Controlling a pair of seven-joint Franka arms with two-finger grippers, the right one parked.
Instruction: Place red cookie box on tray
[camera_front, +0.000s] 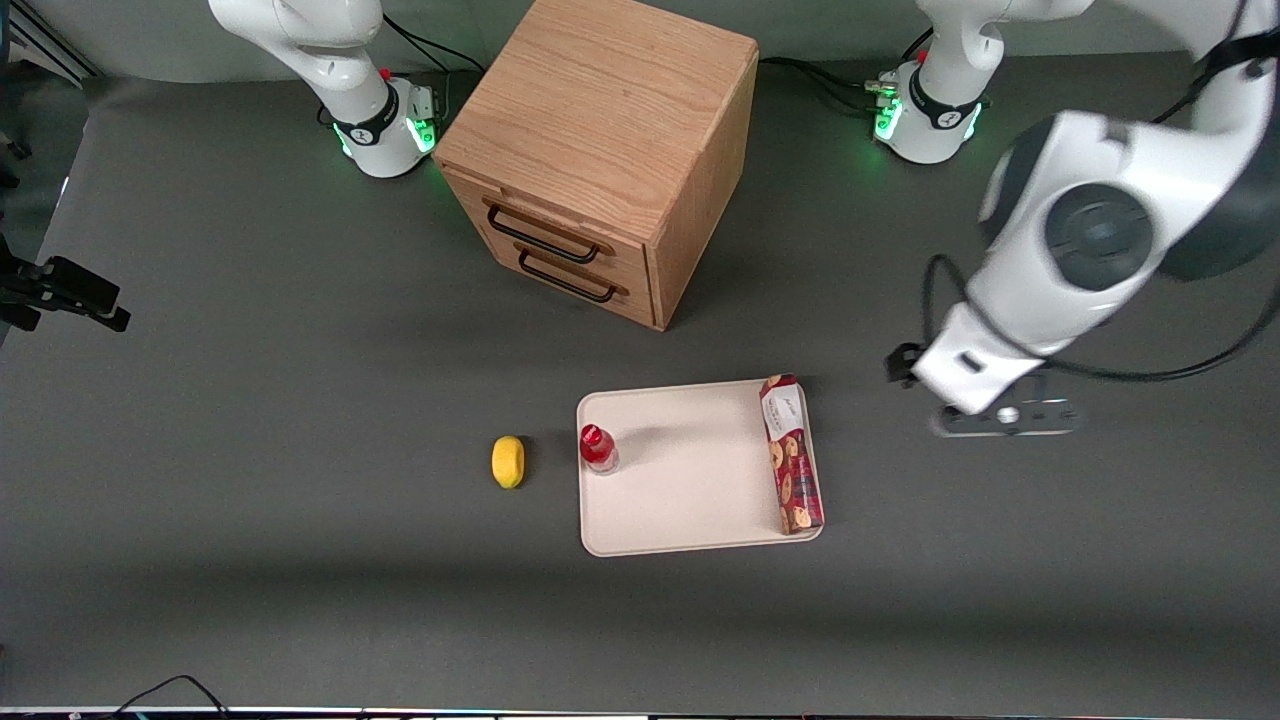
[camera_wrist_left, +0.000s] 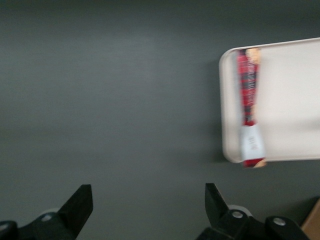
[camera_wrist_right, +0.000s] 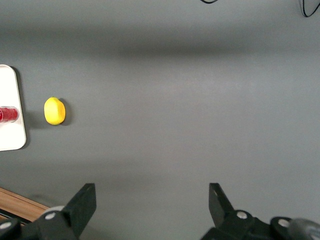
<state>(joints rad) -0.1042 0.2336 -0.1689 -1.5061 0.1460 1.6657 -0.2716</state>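
The red cookie box (camera_front: 790, 455) lies flat on the tray (camera_front: 690, 490), along the tray's short edge toward the working arm's end, with its white end farther from the front camera. It also shows in the left wrist view (camera_wrist_left: 247, 95), its white end reaching over the tray's rim (camera_wrist_left: 225, 100). My left gripper (camera_front: 1005, 415) hovers above bare table beside the tray, apart from the box, toward the working arm's end. In the wrist view the gripper (camera_wrist_left: 148, 192) is open, with only grey table between its fingers.
A small red-capped bottle (camera_front: 597, 447) stands on the tray's edge toward the parked arm. A yellow lemon-like object (camera_front: 508, 461) lies on the table beside it. A wooden drawer cabinet (camera_front: 600, 150) stands farther from the front camera.
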